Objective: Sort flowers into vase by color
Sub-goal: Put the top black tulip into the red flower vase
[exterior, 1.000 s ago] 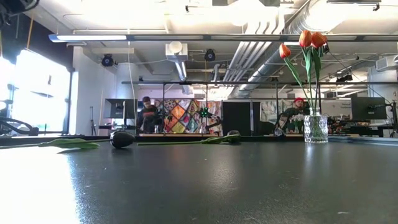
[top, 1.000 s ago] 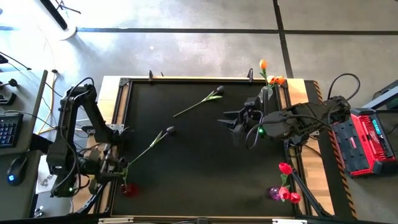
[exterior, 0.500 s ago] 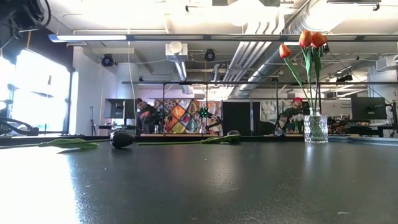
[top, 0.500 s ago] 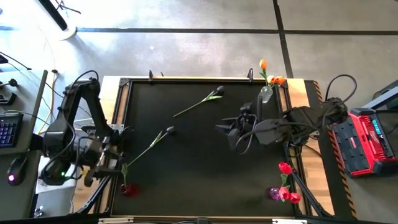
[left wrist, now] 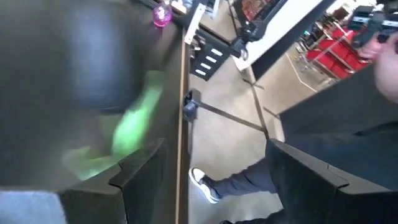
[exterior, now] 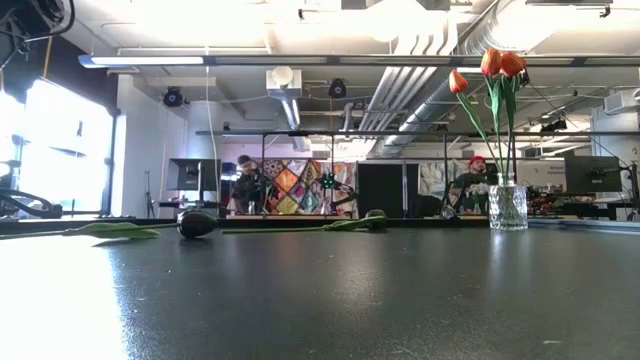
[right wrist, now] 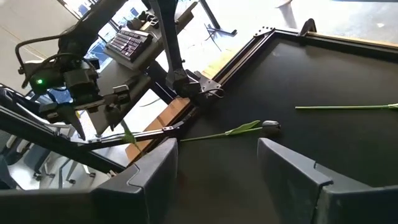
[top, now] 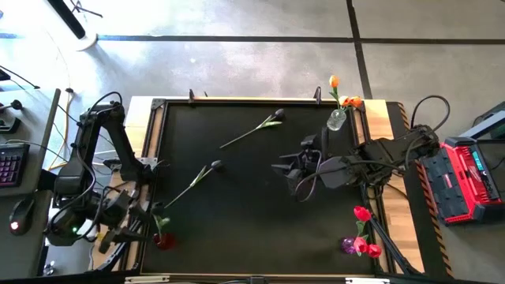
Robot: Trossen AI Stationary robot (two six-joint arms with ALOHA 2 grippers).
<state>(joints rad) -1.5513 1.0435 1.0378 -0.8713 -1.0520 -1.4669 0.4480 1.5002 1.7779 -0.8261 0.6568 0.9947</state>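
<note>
Two dark tulips lie flat on the black table: one mid-left [top: 215, 166] [right wrist: 270, 126] [exterior: 197, 224], one at the far middle [top: 278, 116] [exterior: 375, 215]. A red tulip [top: 163, 239] lies at the near left corner. My left gripper [top: 134, 224] [left wrist: 211, 155] is open just left of it, off the table's left edge. My right gripper [top: 288, 170] [right wrist: 217, 149] is open and empty above the table's right half. Orange tulips [exterior: 500, 62] stand in a clear vase [top: 338, 118] at the far right. Red tulips [top: 361, 213] stand in a purple vase [top: 347, 244] at the near right. My left gripper stands open beside the red tulip's green leaf [left wrist: 134, 124], which shows blurred next to one finger. I cannot tell whether the finger touches it.
A raised frame [top: 150, 158] rims the table. A red case [top: 465, 177] and cables lie off the right edge. A keyboard [top: 9, 162] and mouse lie off the left. A person's leg and shoe [left wrist: 205, 183] show beyond the near edge. People stand in the room behind.
My right gripper has gone toward the table's left and a little toward its near edge, staying open. My left gripper has gone toward the near edge along the table's left side. The red tulip and the dark tulips have stayed in place.
</note>
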